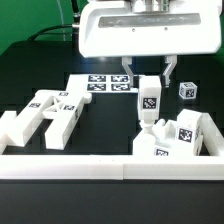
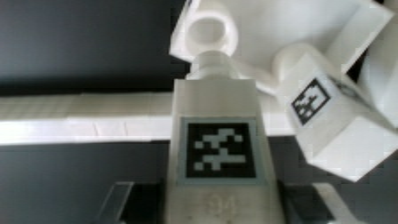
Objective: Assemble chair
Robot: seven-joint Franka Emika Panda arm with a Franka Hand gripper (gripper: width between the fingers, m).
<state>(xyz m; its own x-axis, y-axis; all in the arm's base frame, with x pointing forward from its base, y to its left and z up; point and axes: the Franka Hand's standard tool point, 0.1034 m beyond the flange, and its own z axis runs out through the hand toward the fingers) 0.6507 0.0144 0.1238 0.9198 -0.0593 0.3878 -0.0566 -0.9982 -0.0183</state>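
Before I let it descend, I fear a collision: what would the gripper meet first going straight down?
The gripper carries a tagged leg; that would meet the white chair block beneath first, if not touching already.

A matte black tabletop (image 1: 100, 120) is edged along its near side by a long white plastic rail (image 1: 60, 166). The marker board (image 1: 100, 83) lies flat farther back, with a green surface (image 1: 10, 25) beyond.
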